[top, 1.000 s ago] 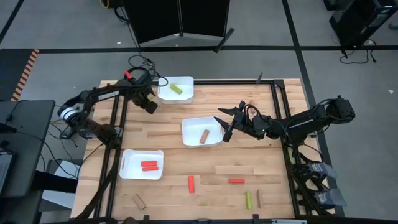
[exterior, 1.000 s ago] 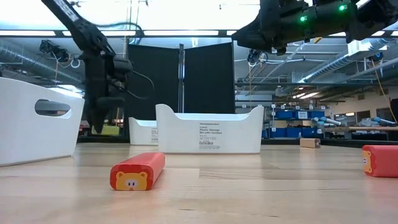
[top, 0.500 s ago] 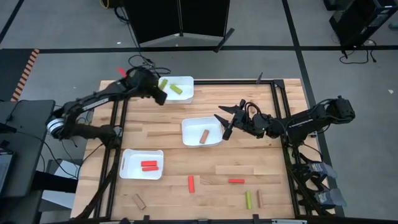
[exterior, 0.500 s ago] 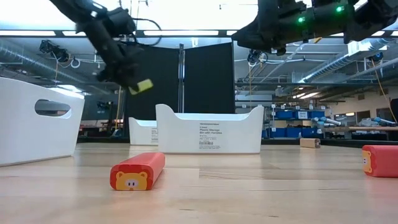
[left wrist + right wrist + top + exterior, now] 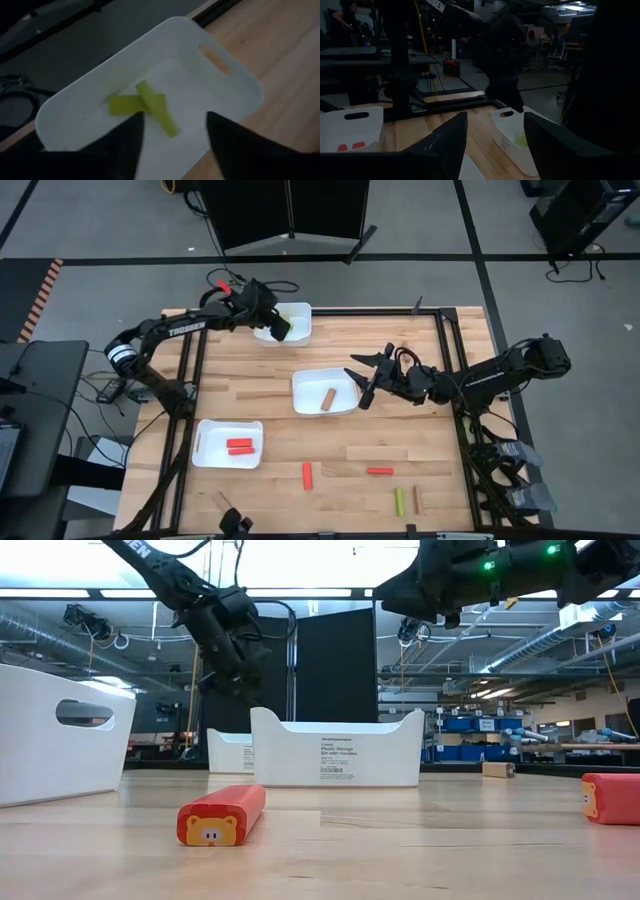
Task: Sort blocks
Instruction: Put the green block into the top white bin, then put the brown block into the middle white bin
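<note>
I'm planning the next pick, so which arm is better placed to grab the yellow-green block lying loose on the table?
Probably the right. Its open gripper hovers by the middle tray, on the same side as the yellow-green block. The left gripper, also open, hangs over the far tray, diagonally across the table.

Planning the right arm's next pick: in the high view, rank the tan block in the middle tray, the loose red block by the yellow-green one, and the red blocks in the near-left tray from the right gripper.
1. Tan block, just left of the right gripper.
2. Loose red block, on the table nearer the front edge.
3. Red blocks, front-left tray.
</note>
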